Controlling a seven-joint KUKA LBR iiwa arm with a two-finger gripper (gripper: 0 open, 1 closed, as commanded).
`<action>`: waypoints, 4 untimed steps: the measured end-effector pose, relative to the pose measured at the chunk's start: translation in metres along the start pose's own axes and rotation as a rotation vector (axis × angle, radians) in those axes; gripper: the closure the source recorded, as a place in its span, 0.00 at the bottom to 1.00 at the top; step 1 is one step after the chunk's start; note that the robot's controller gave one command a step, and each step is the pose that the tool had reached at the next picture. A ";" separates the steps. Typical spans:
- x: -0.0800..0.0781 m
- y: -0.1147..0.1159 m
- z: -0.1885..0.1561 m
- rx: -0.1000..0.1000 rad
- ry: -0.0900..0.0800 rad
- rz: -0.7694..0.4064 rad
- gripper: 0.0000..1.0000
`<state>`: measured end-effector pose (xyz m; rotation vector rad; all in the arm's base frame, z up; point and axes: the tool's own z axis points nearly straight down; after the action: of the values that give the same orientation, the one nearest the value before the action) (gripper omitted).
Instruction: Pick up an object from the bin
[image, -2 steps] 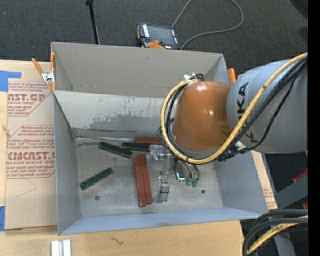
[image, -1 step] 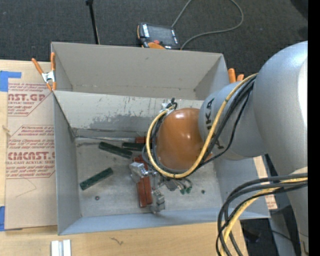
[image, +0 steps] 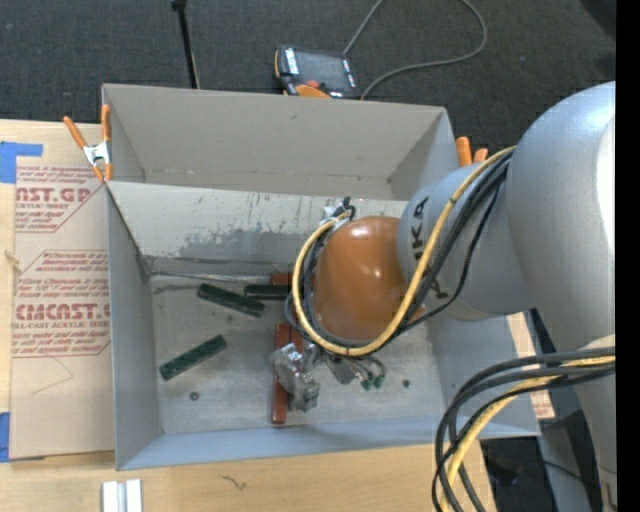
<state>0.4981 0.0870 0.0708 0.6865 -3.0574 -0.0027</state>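
The gripper is hanging low over a red stick and covering its middle, so how wide it is standing cannot be told. The orange cover is hiding the floor right of the stick. Green sticks are lying to its left. Small dark bits to its right are hard to make out.

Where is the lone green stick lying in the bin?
In the camera view the green stick lies alone on the left of the bin floor, left of the gripper and below two darker sticks.
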 end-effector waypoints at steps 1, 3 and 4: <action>-0.001 0.000 0.000 0.001 -0.007 0.001 0.00; -0.013 -0.077 0.001 0.004 -0.008 -0.137 0.00; -0.014 -0.076 0.000 0.002 -0.009 -0.138 1.00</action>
<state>0.5434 0.0248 0.0704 0.8981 -3.0122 -0.0031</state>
